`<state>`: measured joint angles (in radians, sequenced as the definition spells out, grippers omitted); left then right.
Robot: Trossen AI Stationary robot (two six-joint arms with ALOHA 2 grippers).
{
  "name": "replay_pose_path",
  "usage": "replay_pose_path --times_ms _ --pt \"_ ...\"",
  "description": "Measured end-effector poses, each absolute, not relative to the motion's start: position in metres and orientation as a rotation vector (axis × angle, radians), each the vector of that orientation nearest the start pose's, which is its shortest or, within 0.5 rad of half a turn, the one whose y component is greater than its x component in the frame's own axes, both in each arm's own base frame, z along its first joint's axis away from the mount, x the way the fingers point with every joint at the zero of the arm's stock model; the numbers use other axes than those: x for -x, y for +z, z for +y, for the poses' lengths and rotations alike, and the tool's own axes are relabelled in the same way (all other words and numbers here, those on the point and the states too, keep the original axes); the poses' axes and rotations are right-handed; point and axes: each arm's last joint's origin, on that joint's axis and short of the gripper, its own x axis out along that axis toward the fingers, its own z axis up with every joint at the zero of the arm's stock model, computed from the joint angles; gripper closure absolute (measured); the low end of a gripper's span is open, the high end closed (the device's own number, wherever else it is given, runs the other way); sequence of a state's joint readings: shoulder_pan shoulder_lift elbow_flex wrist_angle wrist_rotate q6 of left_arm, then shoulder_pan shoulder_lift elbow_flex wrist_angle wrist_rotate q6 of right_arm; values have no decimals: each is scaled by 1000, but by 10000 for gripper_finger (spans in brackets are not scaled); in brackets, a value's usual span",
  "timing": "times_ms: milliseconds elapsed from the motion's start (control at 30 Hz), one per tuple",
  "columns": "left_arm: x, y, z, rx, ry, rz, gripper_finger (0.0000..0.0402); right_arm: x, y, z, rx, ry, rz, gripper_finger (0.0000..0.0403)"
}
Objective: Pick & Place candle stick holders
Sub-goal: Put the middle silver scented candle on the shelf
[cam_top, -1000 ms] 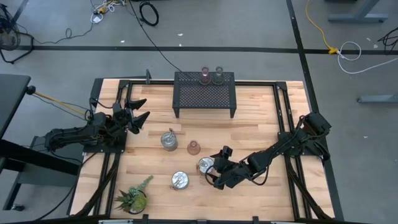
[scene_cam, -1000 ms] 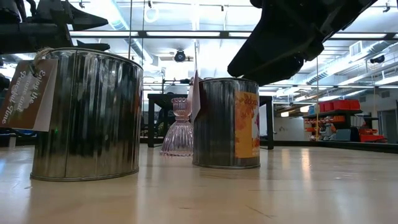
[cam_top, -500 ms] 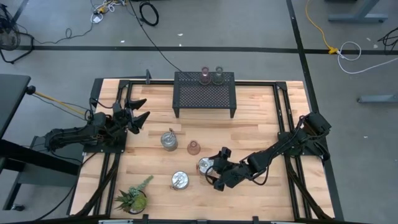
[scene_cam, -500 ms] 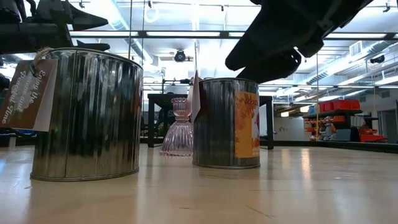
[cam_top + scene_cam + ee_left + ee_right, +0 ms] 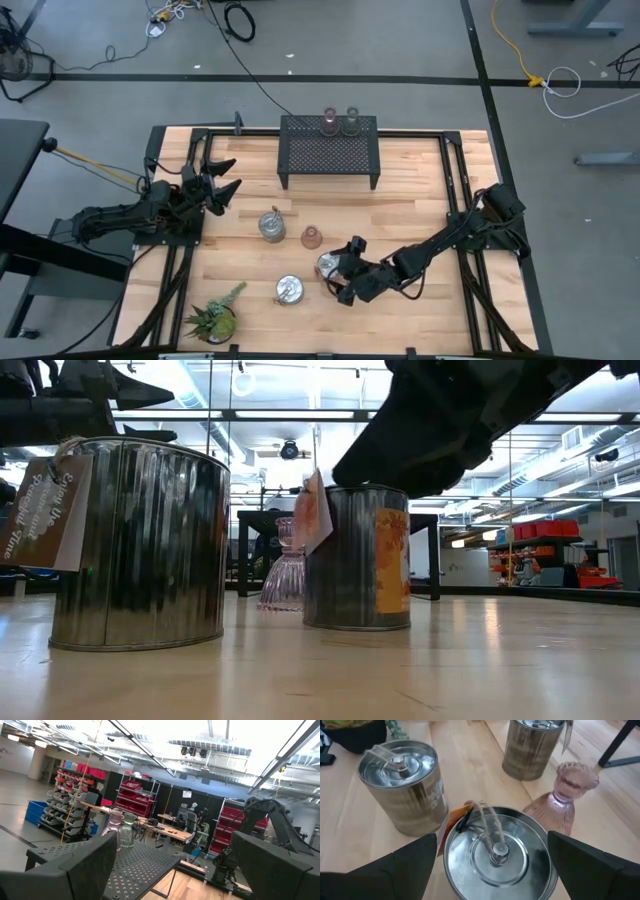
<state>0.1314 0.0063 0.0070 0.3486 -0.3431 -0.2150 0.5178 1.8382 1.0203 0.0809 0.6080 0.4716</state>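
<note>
Directly under our right hand [image 5: 495,870] stands a lidded silvery tin [image 5: 497,857] with a twine loop on its knob and an orange tag at its side. Our fingers are spread wide, one on each flank of the lid, neither clearly touching it. The tin stands upright, its long axis vertical, so we judge the coming move to be a straight descent and a squeeze across the round body. Our right arm is far nearer to it than our left.

From this tin, a second silvery tin [image 5: 402,785] stands just beside it on the side of the spiky potted plant [image 5: 212,320], a pink ribbed glass holder [image 5: 560,797] just beside it toward the black mesh rack [image 5: 329,150], and a third tin [image 5: 532,745] lies farther on. Two more glass holders [image 5: 340,122] stand on the rack top, well apart from the tin.

Our left hand [image 5: 215,182] waits spread near the bench's [image 5: 420,190] left edge.

Against a second ago, our right hand sits lower and closer over the tin, and the tin has shifted slightly, its tag turned.
</note>
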Motion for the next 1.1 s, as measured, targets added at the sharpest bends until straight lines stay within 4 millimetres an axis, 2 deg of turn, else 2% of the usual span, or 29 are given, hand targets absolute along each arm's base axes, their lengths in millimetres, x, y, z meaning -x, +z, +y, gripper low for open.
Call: replay_pose_path --times_ms 833,1100 --pt "-88 198 21 245 431 -397 12 -329 166 167 -11 -209 551 28" --pt "-88 198 21 245 431 -397 12 -326 162 165 16 -230 590 28"
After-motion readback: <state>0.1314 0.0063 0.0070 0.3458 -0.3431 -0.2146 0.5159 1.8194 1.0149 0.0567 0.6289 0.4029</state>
